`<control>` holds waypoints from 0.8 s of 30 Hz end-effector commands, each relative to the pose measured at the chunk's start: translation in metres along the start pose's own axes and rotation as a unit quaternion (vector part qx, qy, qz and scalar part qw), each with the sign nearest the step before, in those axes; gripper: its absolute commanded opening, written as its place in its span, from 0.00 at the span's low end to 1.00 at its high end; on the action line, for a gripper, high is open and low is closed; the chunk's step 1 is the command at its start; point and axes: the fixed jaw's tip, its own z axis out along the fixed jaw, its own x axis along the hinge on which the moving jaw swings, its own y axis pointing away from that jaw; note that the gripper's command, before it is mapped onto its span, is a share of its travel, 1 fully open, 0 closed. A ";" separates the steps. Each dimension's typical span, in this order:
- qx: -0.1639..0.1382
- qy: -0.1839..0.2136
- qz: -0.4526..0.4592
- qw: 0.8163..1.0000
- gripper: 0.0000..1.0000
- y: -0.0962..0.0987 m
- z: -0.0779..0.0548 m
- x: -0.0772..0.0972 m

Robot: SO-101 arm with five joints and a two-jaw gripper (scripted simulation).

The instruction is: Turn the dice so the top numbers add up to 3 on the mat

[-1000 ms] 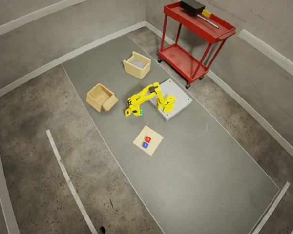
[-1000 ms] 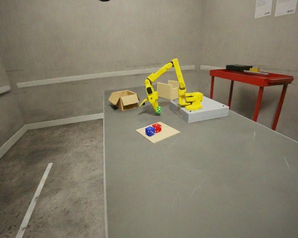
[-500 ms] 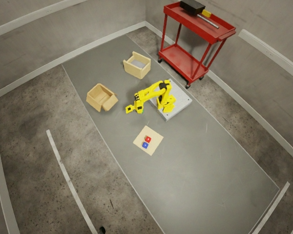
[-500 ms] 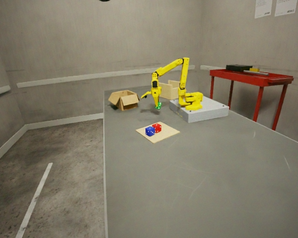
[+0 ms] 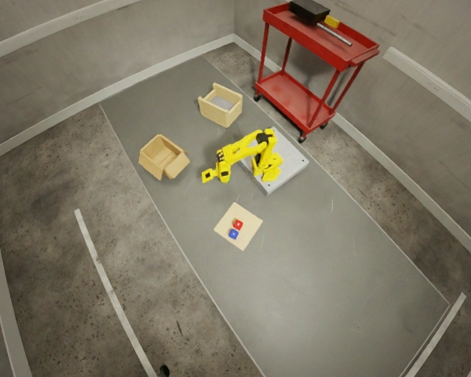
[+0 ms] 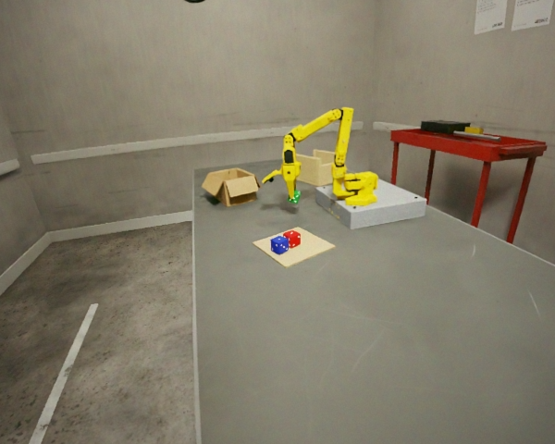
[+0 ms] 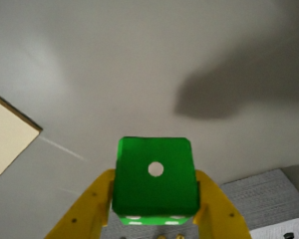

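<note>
My gripper [image 6: 293,196] [image 7: 155,191] is shut on the green die [image 6: 296,194] [image 7: 140,164] and holds it above the table, off the mat. The die's face with one pip is turned to the wrist camera; only a sliver of green shows in the top view. The red die [image 5: 238,224] [image 6: 291,239] and the blue die [image 5: 233,234] [image 6: 279,245] sit flat and close together on the tan mat [image 5: 250,227] [image 6: 314,246] [image 7: 5,139]. Each seems to show one pip on top.
An open cardboard box [image 5: 162,155] [image 6: 229,187] stands to the left of the arm. A wooden bin [image 5: 220,106] [image 6: 315,169] stands behind. The arm's grey base plate [image 5: 288,162] [image 6: 383,212] lies to the right of the gripper. A red cart [image 5: 301,36] stands beyond the table.
</note>
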 end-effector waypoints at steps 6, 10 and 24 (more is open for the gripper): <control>-0.001 -0.003 0.000 1.000 0.00 0.001 0.000 0.001; -0.002 -0.015 0.000 1.000 0.00 0.002 0.001 -0.001; -0.010 -0.139 -0.003 0.990 0.00 0.002 0.005 -0.021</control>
